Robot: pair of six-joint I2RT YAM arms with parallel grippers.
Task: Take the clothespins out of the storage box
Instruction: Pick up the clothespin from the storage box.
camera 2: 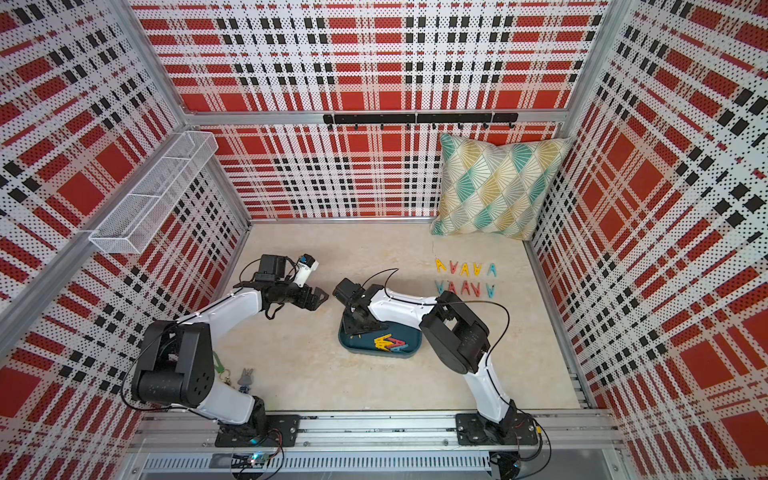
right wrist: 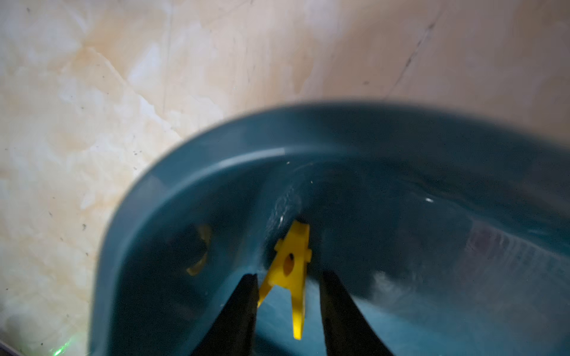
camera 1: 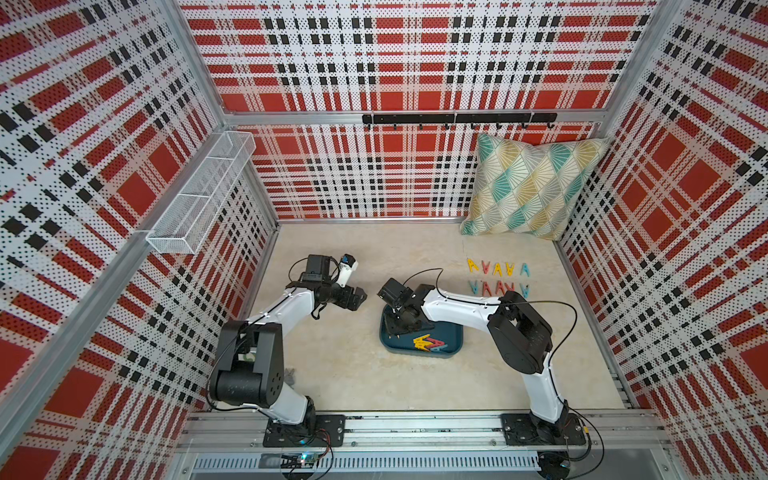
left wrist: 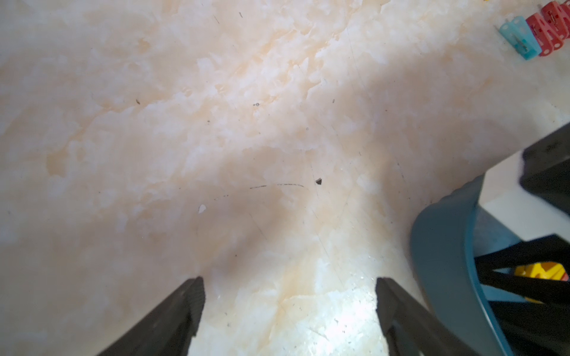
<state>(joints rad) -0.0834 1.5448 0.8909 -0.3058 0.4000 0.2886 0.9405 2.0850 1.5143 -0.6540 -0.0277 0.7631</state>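
The right claw (right wrist: pixel 289 274) reaches down into a rounded corner of the box (right wrist: pixel 370 132). Its 2 black tapered fingers stand partly apart with a yellow peg (right wrist: pixel 291 262) between them. One splayed leg of the peg touches a finger; a narrow gap shows at the other finger, so the peg is not clamped. The peg is A-shaped smooth plastic with a round hole through its middle.

The left claw (left wrist: pixel 289 280) is spread wide over bare worktop (left wrist: pixel 216 123), holding and touching nothing.

The box (camera 1: pixel 451 332) is shallow, glossy dark teal plastic and sits mid-worktop. A small pile of pegs (camera 1: pixel 428 343), yellow, red and light blue, lies at its near side. 2 neat rows of pegs (camera 1: pixel 496 278), 5 each, lie on the pale marbled worktop beyond the box.
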